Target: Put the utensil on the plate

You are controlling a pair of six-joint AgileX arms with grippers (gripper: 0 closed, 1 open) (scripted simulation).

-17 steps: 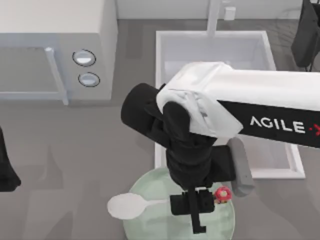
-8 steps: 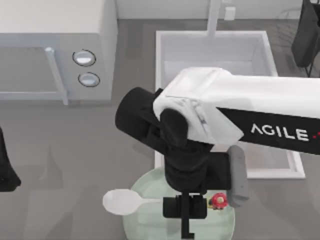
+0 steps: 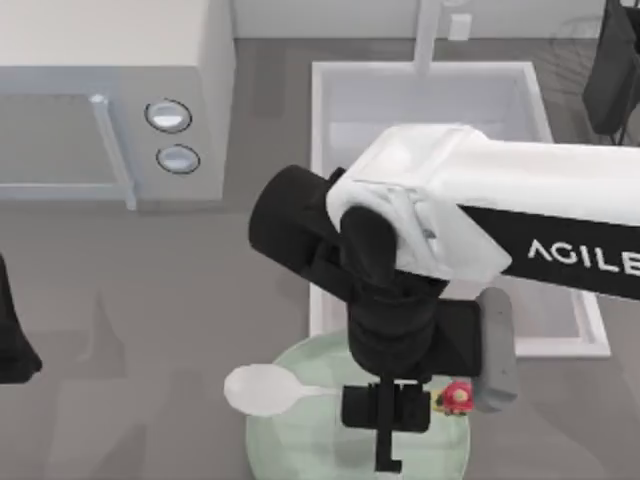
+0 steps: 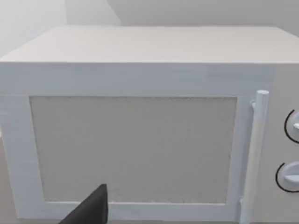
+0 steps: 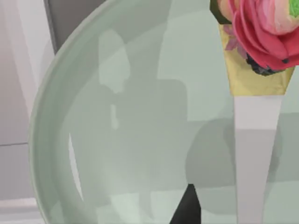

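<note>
Lying with its thin handle across the round, translucent green plate (image 3: 300, 440), the white spoon (image 3: 262, 389) overhangs the rim at 9 o'clock; whether the right gripper (image 3: 388, 425) is closed cannot be told.

We see the plate (image 3: 300, 440) at the table's (image 3: 150, 300) near edge, in front of the sink (image 3: 330, 90), with the spoon (image 3: 262, 390) lying across its left rim and the microwave (image 3: 110, 60) at the far left corner.
</note>
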